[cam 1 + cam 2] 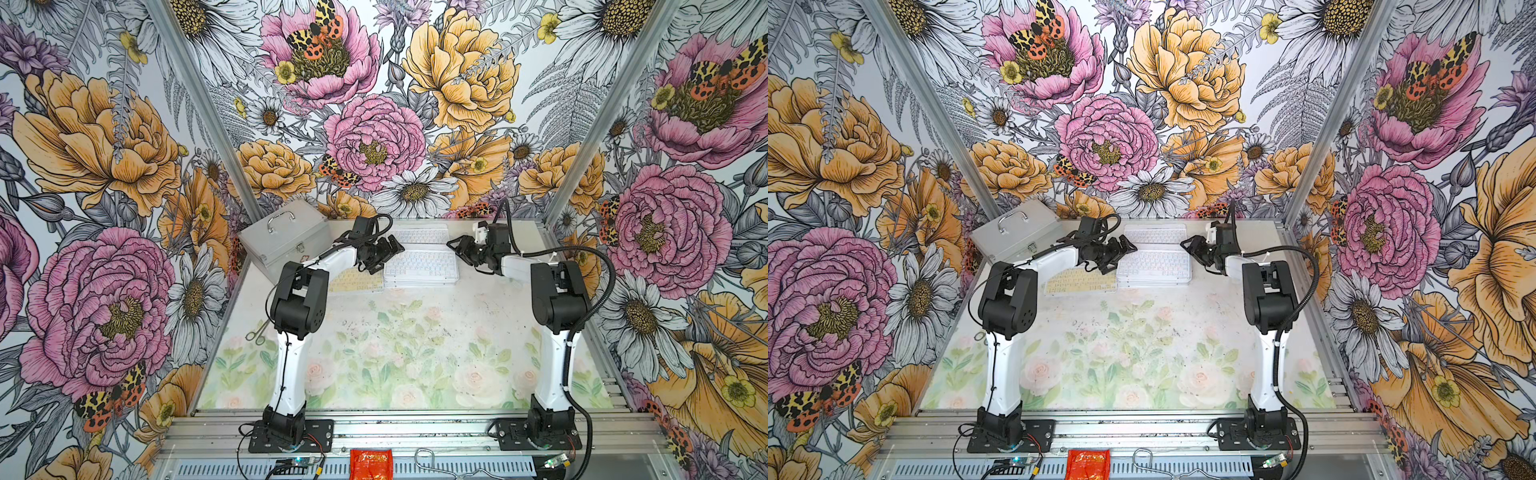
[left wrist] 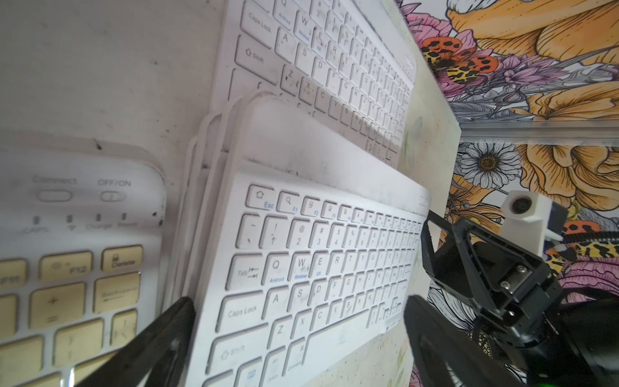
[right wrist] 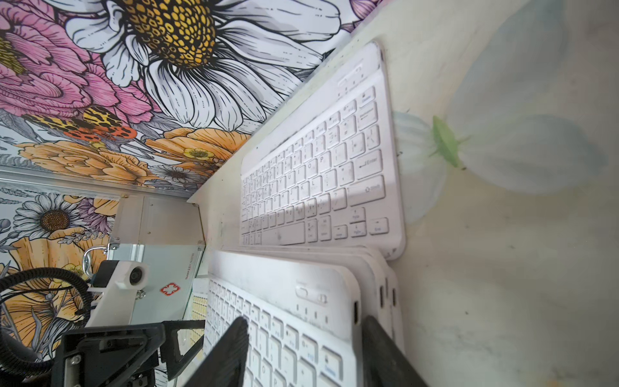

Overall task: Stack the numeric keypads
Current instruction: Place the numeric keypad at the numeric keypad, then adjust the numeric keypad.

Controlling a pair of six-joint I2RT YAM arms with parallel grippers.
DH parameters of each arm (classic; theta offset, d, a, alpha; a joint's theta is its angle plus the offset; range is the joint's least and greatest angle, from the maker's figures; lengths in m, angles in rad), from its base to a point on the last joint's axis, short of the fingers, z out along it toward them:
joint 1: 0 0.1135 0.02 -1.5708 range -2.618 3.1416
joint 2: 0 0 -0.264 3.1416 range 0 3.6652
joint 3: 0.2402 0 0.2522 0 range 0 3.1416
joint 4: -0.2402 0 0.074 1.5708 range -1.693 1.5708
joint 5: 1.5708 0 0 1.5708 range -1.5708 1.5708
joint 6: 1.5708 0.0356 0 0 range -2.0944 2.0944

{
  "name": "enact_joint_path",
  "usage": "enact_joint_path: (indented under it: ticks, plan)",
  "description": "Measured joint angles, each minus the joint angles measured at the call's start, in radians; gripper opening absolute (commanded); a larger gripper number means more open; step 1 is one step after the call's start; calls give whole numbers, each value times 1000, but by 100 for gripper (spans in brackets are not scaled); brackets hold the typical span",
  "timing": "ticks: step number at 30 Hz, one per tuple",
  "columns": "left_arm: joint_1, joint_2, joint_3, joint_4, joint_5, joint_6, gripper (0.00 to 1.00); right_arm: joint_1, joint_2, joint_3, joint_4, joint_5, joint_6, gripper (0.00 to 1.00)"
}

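Foil packet (image 1: 371,463), red, lies nearest, on the rail in front of the tabletop (image 1: 374,353). Further in, past the arm bases, the keypads sit in the far half. A yellow-keyed keypad (image 1: 357,279) lies flat on the left. Just beside its right end is a stack of white keypads (image 1: 422,268), its layers slightly fanned at the ends.

The left pincer (image 1: 388,259) stands fully spread about the stack's left end, gripping nothing. The right pincer (image 1: 459,254) is partly spread about the right end, one finger above the keys, and seems to clamp nothing.

Close behind the stack lies one more white keypad (image 1: 419,235), flat; whether they touch I cannot tell. A silver case (image 1: 286,239) stands far left.

The keypads look thin, stiff, light and smooth, so likely to slide. They are best pinched by a short end, on the bare frame.
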Motion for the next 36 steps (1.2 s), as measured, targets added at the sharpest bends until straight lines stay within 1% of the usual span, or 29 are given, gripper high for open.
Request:
enact_joint_path:
  ticks: [5,7,8,9,16,24,29,36]
  plan:
    - [9,-23,-36,-5,0,1,99,3,-48,-35,-41,76,-47,87]
    - [15,-48,-65,-10,0,3,99,10,-78,-66,-74,123,-69,92]
    - [19,-58,-75,-14,0,3,99,14,-87,-74,-89,142,-80,97]
    - [22,-68,-82,-15,0,4,99,21,-97,-83,-99,167,-85,99]
    - [26,-101,-92,-12,0,-2,99,103,-120,-123,-150,299,-97,99]
    - [24,-100,-97,11,4,-37,99,181,-130,-123,-190,399,-89,100]
    - [20,-100,-97,28,5,-53,99,201,-130,-117,-224,458,-89,100]
    - [12,-100,-96,31,8,-61,99,220,-130,-56,-278,515,-100,99]
